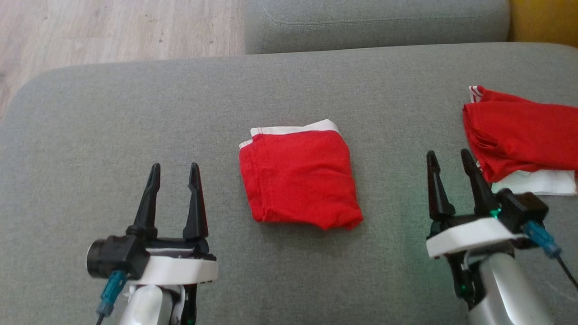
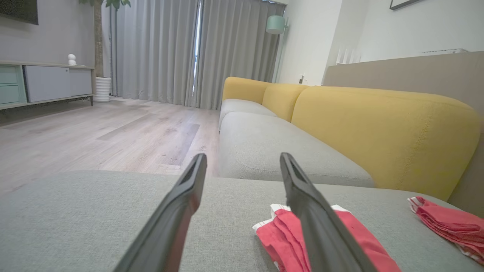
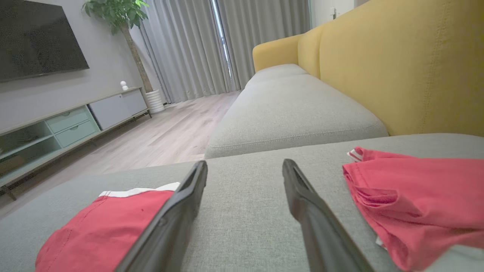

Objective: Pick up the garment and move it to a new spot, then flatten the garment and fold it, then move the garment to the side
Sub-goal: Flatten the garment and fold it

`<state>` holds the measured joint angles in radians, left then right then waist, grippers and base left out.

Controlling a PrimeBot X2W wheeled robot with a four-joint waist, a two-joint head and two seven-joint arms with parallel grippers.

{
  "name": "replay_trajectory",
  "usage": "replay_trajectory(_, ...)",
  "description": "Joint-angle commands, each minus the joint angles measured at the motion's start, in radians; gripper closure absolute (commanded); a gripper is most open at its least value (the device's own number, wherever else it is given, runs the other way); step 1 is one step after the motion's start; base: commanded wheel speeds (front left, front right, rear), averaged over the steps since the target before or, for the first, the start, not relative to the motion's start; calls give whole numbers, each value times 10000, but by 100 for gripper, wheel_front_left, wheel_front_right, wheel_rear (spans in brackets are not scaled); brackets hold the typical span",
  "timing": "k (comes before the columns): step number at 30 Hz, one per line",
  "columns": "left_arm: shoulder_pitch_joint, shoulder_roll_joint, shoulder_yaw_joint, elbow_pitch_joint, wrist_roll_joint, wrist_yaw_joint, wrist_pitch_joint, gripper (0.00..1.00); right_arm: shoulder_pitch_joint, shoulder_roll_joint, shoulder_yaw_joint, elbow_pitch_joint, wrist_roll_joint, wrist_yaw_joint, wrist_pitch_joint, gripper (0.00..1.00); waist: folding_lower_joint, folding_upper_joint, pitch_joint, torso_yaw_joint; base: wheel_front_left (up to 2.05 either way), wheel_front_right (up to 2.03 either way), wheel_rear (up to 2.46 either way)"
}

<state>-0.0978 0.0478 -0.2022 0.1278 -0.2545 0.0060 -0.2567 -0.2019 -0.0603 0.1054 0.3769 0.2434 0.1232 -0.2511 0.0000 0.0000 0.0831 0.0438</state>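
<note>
1. Folded red garment (image 1: 300,180): lies flat at the centre of the grey seat cushion (image 1: 135,113), a roughly square packet with a white band along its far edge. Nothing is touching it.
2. Left gripper (image 1: 174,167): to the garment's left and apart from it, low over the cushion. Fingers (image 1: 195,198) spread apart, nothing between them. In the left wrist view the garment's near corner shows past the right-hand finger; I can't tell from that view whether they touch, but the head view shows a clear gap.
3. Right gripper (image 1: 448,153): to the garment's right, well apart from it. Fingers (image 1: 437,189) also spread, holding nothing.
4. Second red garment (image 1: 519,135): at the cushion's right edge, just beside the right gripper, loosely bunched. White fabric (image 1: 537,183) pokes out under its near edge. The right wrist view shows bare cushion between the fingers, with one red garment on each side.
5. Surroundings: another grey seat cushion (image 1: 375,22) beyond the first one, yellow backrest (image 2: 378,128) on the right, and wooden floor (image 1: 113,27) to the left.
6. Far background: grey curtains (image 2: 170,49), a wall TV (image 3: 34,37), a low cabinet (image 3: 75,117) and a potted plant (image 3: 117,11).
</note>
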Motion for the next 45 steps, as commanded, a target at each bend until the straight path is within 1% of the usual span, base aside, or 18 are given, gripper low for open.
replay_trajectory(1, -277, 24, 326, -385, -9, -95, -51, 0, 13, 100, 113, -508, 97, 75, -106, 0, 0, 0, 16, -7, 0, 0, 0)
replay_trajectory(6, -94, 24, 341, -525, -135, -111, -51, 0, 292, 100, 137, -868, 190, 75, -100, 0, 0, 0, 44, 5, 0, 0, 0)
replay_trajectory(11, -189, 24, 163, -511, -113, -184, -51, 0, 305, 100, 69, -1073, 165, 75, 7, 0, 0, 0, 138, 234, 0, 0, 0)
replay_trajectory(12, -251, 24, 112, -507, -100, -208, -51, 0, 263, 100, 64, -1118, 144, 75, 47, 24, 0, 0, 202, 306, 0, 0, 0)
replay_trajectory(13, -325, 24, 51, -510, -91, -230, -51, 0, 198, 100, 74, -1154, 87, 75, 94, 70, 0, 0, 273, 388, 0, 0, 0)
replay_trajectory(14, -397, 24, -10, -520, -87, -248, -51, 0, 109, 100, 120, -1188, 6, 75, 146, 100, 0, 0, 352, 477, 0, 0, 0)
replay_trajectory(17, -601, 24, -180, -576, -136, -255, -51, 0, -285, 100, 383, -1169, -218, 75, 360, 100, 0, 0, 628, 788, 0, 0, 0)
replay_trajectory(22, -887, 24, -551, -565, -291, -206, -51, 0, -1307, 100, 939, -444, -613, 75, 774, 100, 0, 0, 1144, 1398, 0, 0, 0)
replay_trajectory(25, -1025, 24, -719, -526, -395, -163, -51, 0, -2055, 101, 1237, 410, -770, 75, 1003, 100, 0, 0, 1414, 1753, 0, 0, 0)
replay_trajectory(28, -1160, 24, -948, -483, -528, -149, -51, 0, -2717, 101, 1231, 1569, -942, 75, 1132, 100, 0, 0, 1618, 2145, 0, 0, 0)
replay_trajectory(29, -1160, 24, -948, -483, -528, -149, -51, 0, -2717, 101, 1231, 1569, -942, 75, 1132, 100, 0, 0, 1618, 2145, 0, 0, 0)
replay_trajectory(31, -1221, 24, -1109, -481, -604, -171, -51, 0, -3024, 101, 1120, 2413, -1058, 75, 1191, 100, 0, 0, 1685, 2353, 0, 0, 0)
replay_trajectory(34, -1247, 24, -1188, -492, -649, -117, -51, 0, -3335, 101, 1086, 3591, -936, 75, 1307, 100, 0, 0, 1727, 2532, 0, 0, 0)
replay_trajectory(36, -1241, 24, -1172, -480, -649, -85, -51, 0, -3506, 101, 1243, 4063, -841, 75, 1137, 100, 0, 0, 1697, 2574, 0, 0, 0)
replay_trajectory(40, -1183, 24, -1084, -399, -609, -61, -51, 0, -3751, 101, 2037, 4152, -237, 75, 501, 100, 0, 0, 1544, 2502, 0, 0, 0)
replay_trajectory(43, -1164, 24, -1100, -406, -605, -16, -51, 0, -3772, 101, 2746, 3793, 368, 75, 249, 100, 0, 0, 1434, 2451, 0, 0, 0)
replay_trajectory(45, -1144, 24, -1136, -419, -610, 11, -51, 0, -3669, 101, 3415, 3567, 783, 75, 241, 100, 0, 0, 1388, 2436, 0, 0, 0)
